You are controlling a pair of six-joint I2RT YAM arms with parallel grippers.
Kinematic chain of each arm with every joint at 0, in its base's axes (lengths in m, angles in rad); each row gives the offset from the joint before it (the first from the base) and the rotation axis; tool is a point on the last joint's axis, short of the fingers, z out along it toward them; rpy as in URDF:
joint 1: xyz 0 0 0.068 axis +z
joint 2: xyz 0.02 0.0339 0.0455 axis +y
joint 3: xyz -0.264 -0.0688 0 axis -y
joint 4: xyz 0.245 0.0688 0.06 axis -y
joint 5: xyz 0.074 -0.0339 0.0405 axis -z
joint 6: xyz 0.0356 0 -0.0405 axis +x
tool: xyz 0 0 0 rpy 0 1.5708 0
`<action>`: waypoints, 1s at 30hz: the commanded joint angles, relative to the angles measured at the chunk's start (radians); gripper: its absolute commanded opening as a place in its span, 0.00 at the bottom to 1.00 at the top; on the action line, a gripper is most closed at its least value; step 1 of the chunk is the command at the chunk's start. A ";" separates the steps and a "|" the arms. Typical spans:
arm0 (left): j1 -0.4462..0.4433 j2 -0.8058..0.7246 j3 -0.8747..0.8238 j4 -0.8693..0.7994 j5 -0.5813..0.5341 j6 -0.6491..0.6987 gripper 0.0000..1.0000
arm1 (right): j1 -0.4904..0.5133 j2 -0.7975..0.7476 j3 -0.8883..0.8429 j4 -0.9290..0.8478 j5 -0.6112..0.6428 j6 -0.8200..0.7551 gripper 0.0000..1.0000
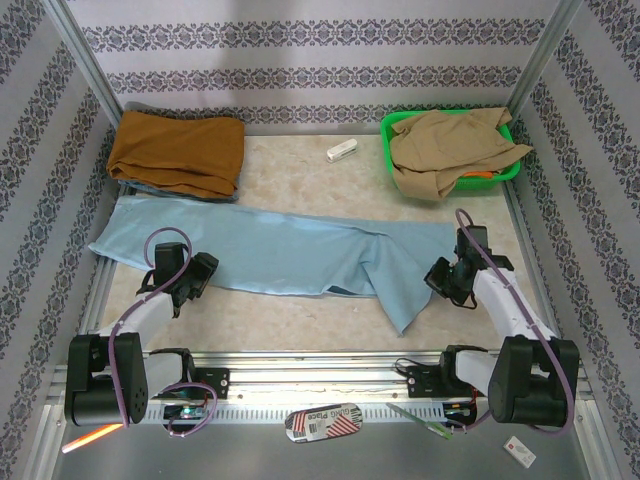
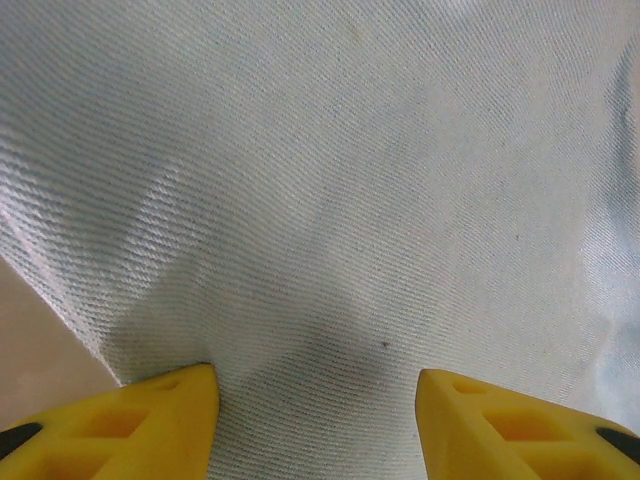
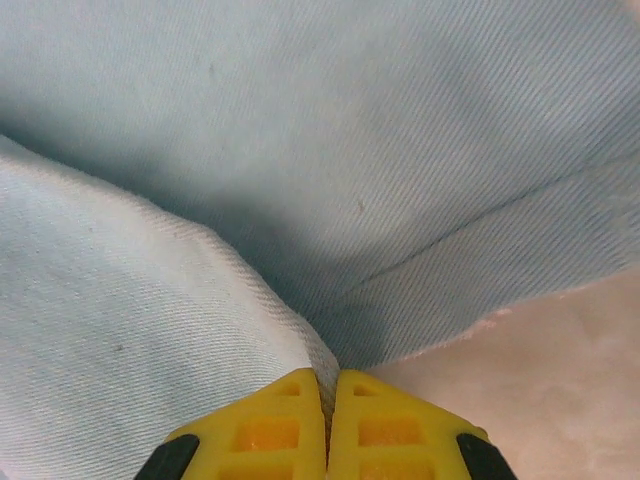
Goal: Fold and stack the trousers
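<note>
The pale sky-blue trousers (image 1: 290,250) lie spread flat across the table from left to right, with one flap reaching toward the near edge. My left gripper (image 1: 196,276) is low over their near left edge. In the left wrist view it (image 2: 315,400) stands open, its yellow fingertips (image 2: 180,395) wide apart on the cloth (image 2: 330,200). At the trousers' right end sits my right gripper (image 1: 444,276). The right wrist view shows it (image 3: 327,385) shut on a raised fold of the blue cloth (image 3: 150,330).
A folded rust-orange garment (image 1: 178,150) lies at the back left. A green basket (image 1: 386,135) at the back right holds a tan khaki garment (image 1: 450,150). Between them rests a small white object (image 1: 341,151). Bare marbled tabletop (image 1: 300,320) runs along the near side.
</note>
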 commanded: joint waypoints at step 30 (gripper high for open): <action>0.007 -0.042 -0.026 -0.066 0.043 0.044 0.55 | -0.104 0.645 0.756 -0.025 0.187 -0.094 0.01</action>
